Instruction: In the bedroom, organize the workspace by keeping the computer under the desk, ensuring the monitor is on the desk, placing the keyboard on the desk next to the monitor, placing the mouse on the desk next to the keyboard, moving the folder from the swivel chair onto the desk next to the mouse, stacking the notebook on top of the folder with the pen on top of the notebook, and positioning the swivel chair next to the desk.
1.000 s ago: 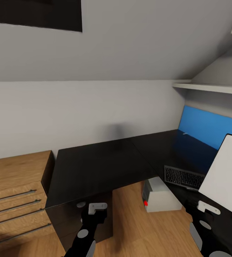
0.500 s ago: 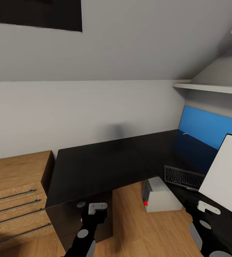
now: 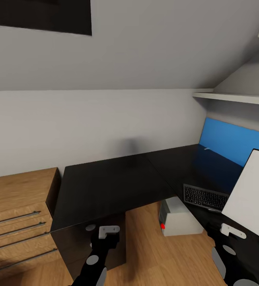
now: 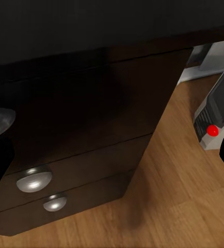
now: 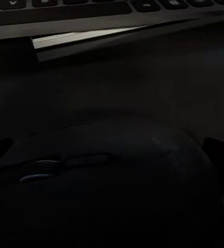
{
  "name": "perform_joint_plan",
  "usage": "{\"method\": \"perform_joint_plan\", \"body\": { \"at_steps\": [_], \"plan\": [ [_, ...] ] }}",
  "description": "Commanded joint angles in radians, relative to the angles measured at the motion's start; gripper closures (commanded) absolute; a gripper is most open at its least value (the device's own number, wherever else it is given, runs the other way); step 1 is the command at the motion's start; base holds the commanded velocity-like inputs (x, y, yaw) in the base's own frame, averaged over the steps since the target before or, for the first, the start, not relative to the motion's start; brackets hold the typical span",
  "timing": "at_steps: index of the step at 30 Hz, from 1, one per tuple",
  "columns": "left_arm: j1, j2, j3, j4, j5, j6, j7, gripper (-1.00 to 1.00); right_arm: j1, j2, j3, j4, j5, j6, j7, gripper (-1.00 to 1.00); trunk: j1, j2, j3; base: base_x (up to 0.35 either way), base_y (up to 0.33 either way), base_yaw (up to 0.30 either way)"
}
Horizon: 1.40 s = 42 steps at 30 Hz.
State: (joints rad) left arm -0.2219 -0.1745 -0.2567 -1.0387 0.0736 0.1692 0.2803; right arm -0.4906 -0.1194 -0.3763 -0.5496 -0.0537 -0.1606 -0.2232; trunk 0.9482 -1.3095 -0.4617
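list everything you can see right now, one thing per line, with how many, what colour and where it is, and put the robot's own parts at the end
desk: one, glossy black, L-shaped, along the grey wall
drawer knobs: three, silver, on the desk's black drawer fronts
keyboard: one, grey with dark keys, on the desk's right wing
monitor: one, white back toward the camera, beside the keyboard at the right edge
mouse: one, dark, on the desk close to the keyboard's front edge
computer: one, light grey with a red dot, on the floor, partly under the desk
chest of drawers: one, light wood, left of the desk
wall panel: one, blue, behind the desk's right wing
shelves: two, white, one above the panel and one higher at the top right edge
left claw: one, black arm, white tip, low in front of the drawers
right claw: one, black arm, white tip, over the desk by the mouse
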Motion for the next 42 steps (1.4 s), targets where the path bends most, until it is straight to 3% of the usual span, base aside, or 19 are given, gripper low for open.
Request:
{"method": "perform_joint_plan", "body": {
  "at_steps": [1,19,32,42],
  "plan": [
    [-0.001,0.000,-0.001,-0.001,0.008,0.004,0.006,-1.00,0.000,0.000,-0.001,0.016,-0.008,0.001,-0.004,1.00,0.000,0.000,-0.001,0.000,0.000,0.000],
    [0.000,0.000,0.000,0.001,0.007,0.003,0.005,-1.00,0.000,0.001,0.000,0.012,-0.006,-0.006,-0.002,1.00,0.000,0.000,-0.001,-0.005,0.000,0.000],
    [-0.001,0.000,0.000,0.001,0.007,0.003,0.005,-1.00,0.000,0.003,0.000,0.010,-0.005,-0.007,-0.002,1.00,0.000,0.000,-0.001,-0.271,0.000,0.000],
    [0.000,0.000,0.000,0.000,0.006,0.003,0.005,-1.00,0.000,0.013,0.004,0.008,-0.004,-0.010,-0.001,1.00,0.000,0.000,-0.001,-0.033,0.000,0.000]
  ]
}}
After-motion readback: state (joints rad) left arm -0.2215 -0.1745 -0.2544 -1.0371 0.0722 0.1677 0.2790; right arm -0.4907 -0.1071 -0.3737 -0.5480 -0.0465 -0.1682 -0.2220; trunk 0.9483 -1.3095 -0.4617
